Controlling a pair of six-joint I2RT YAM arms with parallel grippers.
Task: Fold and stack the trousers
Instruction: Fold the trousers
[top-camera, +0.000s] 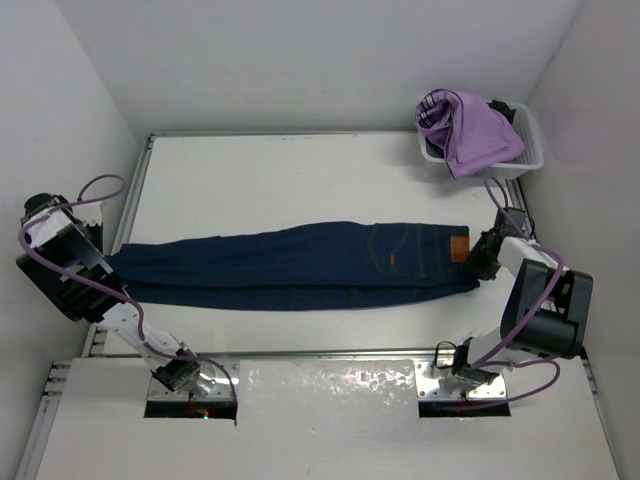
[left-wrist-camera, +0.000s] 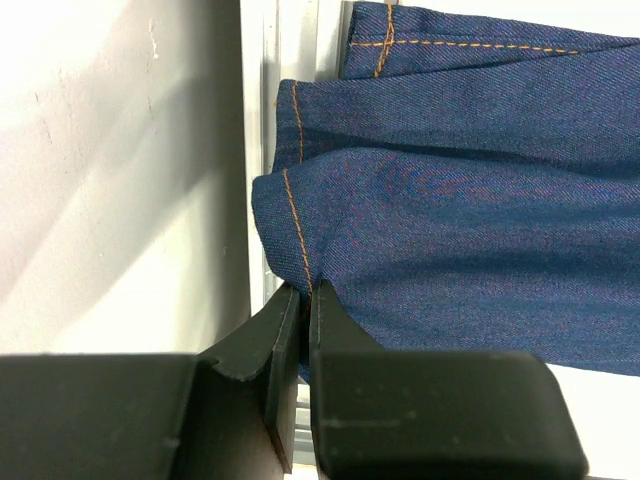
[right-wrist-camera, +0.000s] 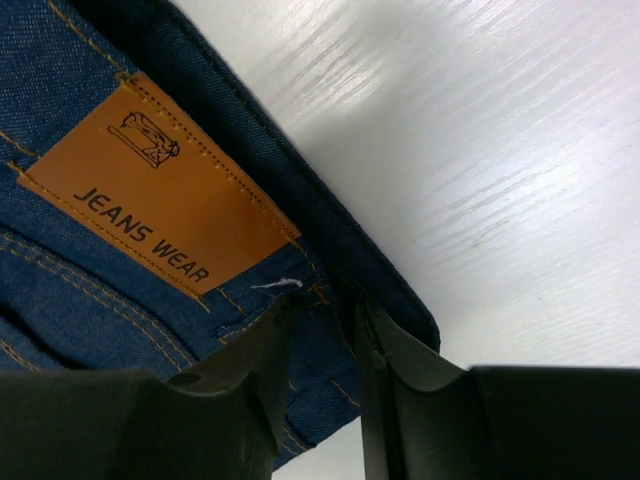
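So the dark navy-blue denim jeans (top-camera: 300, 265) are laid out flat across the middle of the white desk (top-camera: 300, 180). The leg ends point at the desk's left edge and the waistband points at its right edge. The left arm (top-camera: 60, 265) is folded up tight out at the left edge, elbow tucked back toward the wall and wrist aimed at the leg ends. In the wrist view the left jaws are squeezed flat together, with the edge of the orange-stitched hem (left-wrist-camera: 295, 220) pinched between them. The right arm (top-camera: 545, 300) rises from its base at the near edge, bends at the elbow and reaches forward to the waistband corner. The right jaws are set narrow, one finger either side of the waistband edge with denim loose in the gap, so it doesn't look like a grip to me. The jeans are doubled lengthwise, one leg lying on the other, back side up. You can see the back pocket (top-camera: 400, 250) with its orange stitching. At the leg end the hems sit stacked and slightly staggered, right over the metal rail on the left edge. There's a tan leather-look patch (right-wrist-camera: 155, 185) on the waistband that reads "JEANS WEAR", with a little sewing machine drawing above the words. Off in the far right corner of the desk sits a white plastic basket (top-camera: 530, 150) holding a crumpled lilac-purple garment (top-camera: 470, 130).
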